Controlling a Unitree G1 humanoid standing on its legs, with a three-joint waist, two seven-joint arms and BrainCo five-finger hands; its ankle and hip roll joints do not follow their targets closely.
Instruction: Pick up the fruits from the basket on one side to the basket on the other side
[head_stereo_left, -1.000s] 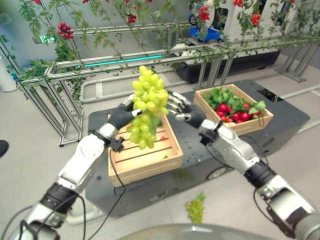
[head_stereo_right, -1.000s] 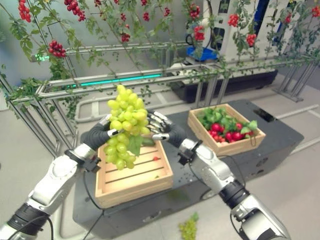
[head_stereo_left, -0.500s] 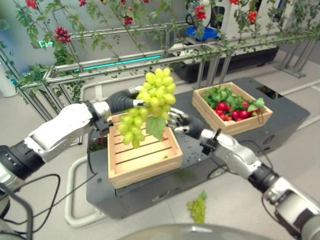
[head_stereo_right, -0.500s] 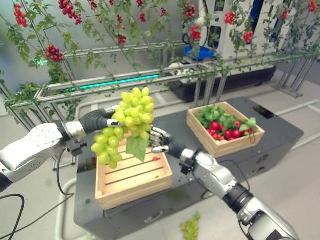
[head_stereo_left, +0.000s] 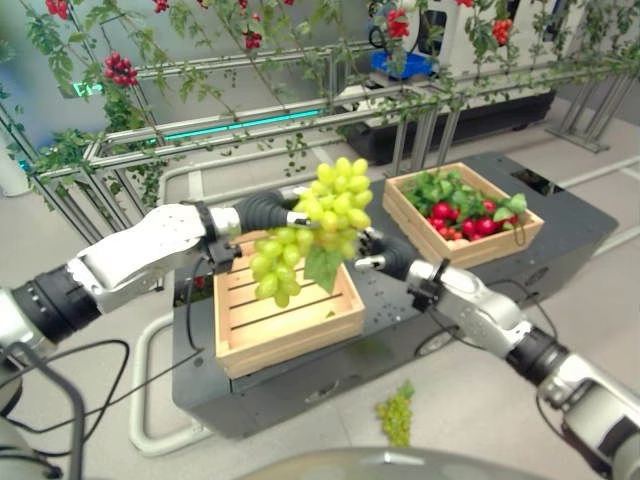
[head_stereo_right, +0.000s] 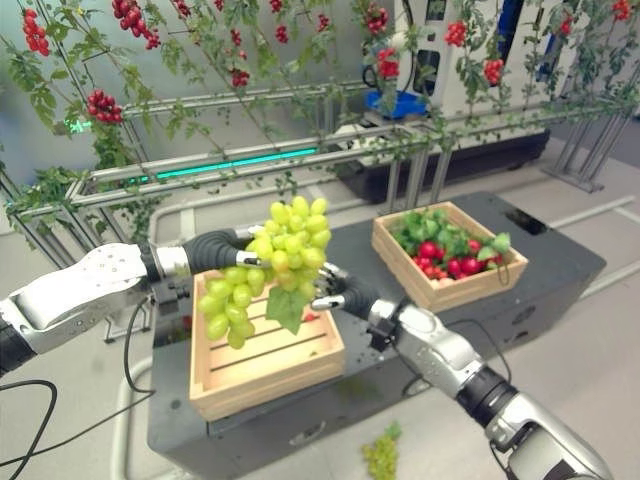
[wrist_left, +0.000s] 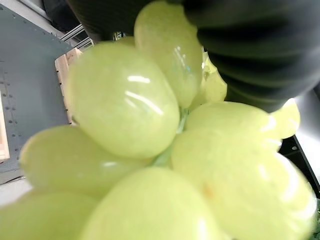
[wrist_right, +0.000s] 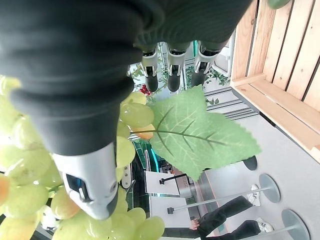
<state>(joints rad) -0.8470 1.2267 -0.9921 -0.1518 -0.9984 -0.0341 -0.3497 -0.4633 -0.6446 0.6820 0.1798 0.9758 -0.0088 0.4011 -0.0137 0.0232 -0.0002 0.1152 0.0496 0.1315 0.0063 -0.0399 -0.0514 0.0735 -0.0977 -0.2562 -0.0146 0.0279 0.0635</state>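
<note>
A big bunch of green grapes (head_stereo_left: 322, 222) with one leaf hangs in the air above the right end of the empty wooden crate (head_stereo_left: 300, 335). My left hand (head_stereo_left: 268, 211) is shut on the middle of the bunch, and the grapes (wrist_left: 125, 100) press close against its wrist camera. My right hand (head_stereo_left: 385, 258) is open just right of and below the bunch. Its straight fingers (wrist_right: 170, 70) point toward the leaf (wrist_right: 195, 132). A second wooden crate (head_stereo_left: 505, 248) at the right holds red fruits and green leaves.
Both crates stand on a dark low platform (head_stereo_left: 585, 235). A small grape bunch (head_stereo_left: 392, 416) lies on the floor in front of it. A metal trellis (head_stereo_left: 200, 130) with vines and red fruit clusters runs behind. A person (wrist_right: 220, 227) stands far off.
My left hand has carried the grapes rightward and lower, over the crate's right end. My right hand has stayed open near the bunch and dropped beside it.
</note>
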